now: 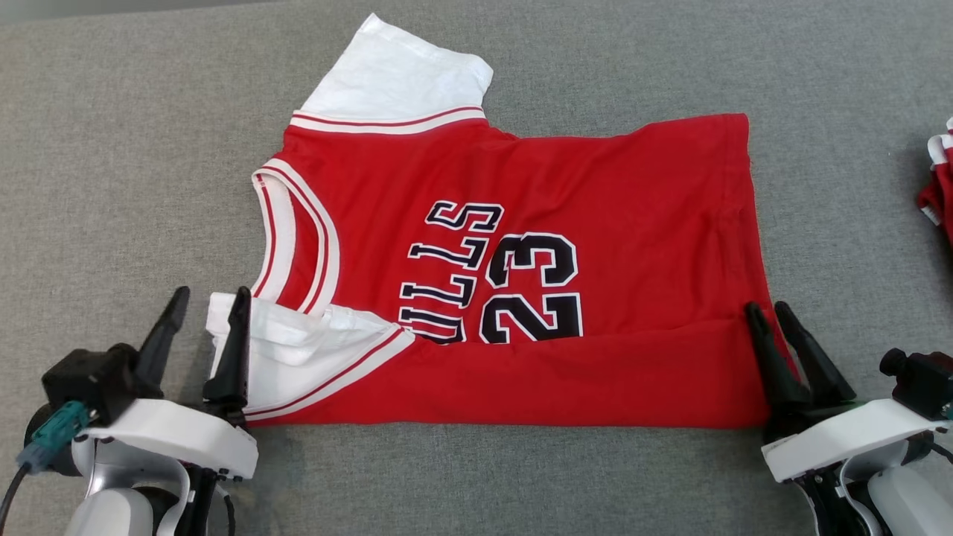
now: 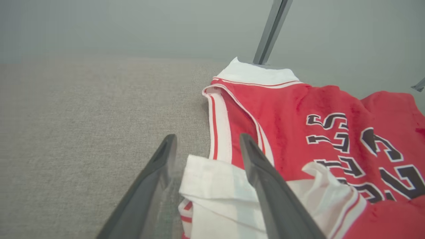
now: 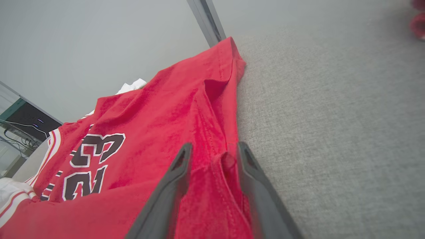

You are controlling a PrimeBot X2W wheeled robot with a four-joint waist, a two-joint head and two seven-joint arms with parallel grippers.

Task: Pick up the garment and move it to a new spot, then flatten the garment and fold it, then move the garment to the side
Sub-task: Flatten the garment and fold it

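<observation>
The garment [image 1: 521, 246] is a red jersey with white sleeves and "BULLS 23" in black, lying on the grey cloth table [image 1: 112, 149] with its collar to the left. Its near edge is folded up over the lettering. My left gripper [image 1: 208, 299] stands open at the folded white sleeve [image 1: 298, 350], and the sleeve's corner [image 2: 212, 186] lies between its fingers [image 2: 167, 149]. My right gripper [image 1: 767, 309] is open at the jersey's lower right corner, with a small ridge of red hem [image 3: 227, 162] between its fingers [image 3: 182, 159].
Another red and white cloth item [image 1: 939, 186] lies at the table's right edge, also visible as a blur [image 3: 419, 23] in the right wrist view. A grey post [image 2: 270, 33] rises behind the table. Bare grey cloth surrounds the jersey on all sides.
</observation>
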